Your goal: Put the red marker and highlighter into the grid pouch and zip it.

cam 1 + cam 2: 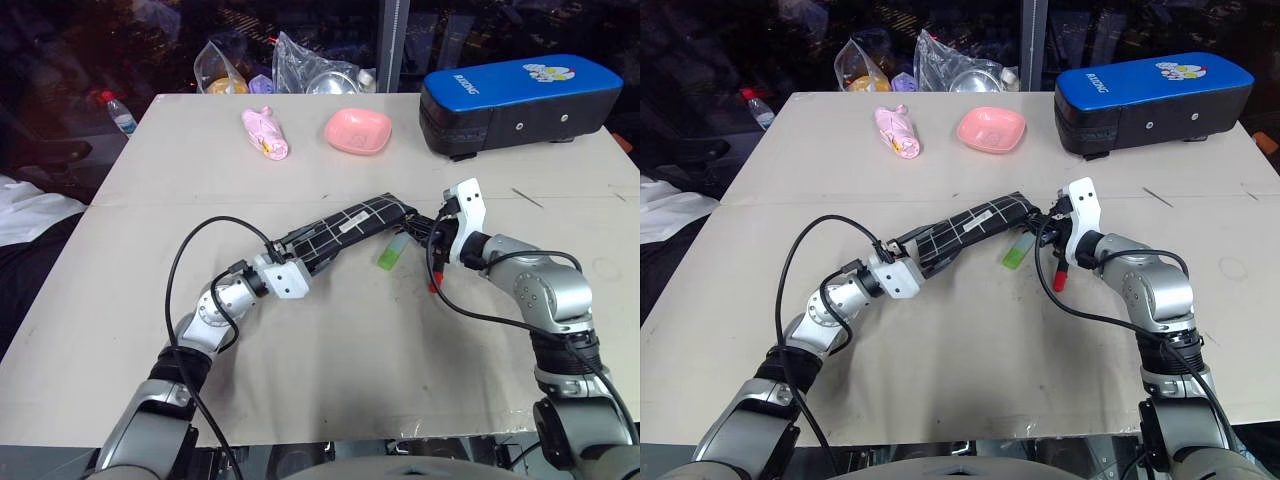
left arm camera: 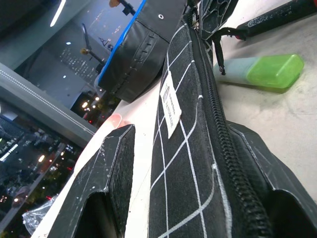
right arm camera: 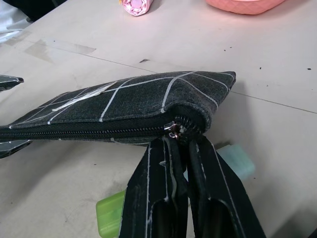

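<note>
Grid pouch between both arms — right gripper pinching zipper pull, left gripper astride its end.

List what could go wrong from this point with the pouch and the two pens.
1. The grid pouch looks zipped shut while the highlighter and red marker lie outside on the table; they cannot go in until it is opened.
2. The right gripper is shut on the zipper pull; a hard tug may drag the pouch out from between the left gripper's fingers.
3. The pens lie just under the lifted pouch, so a swing could knock them away.
</note>
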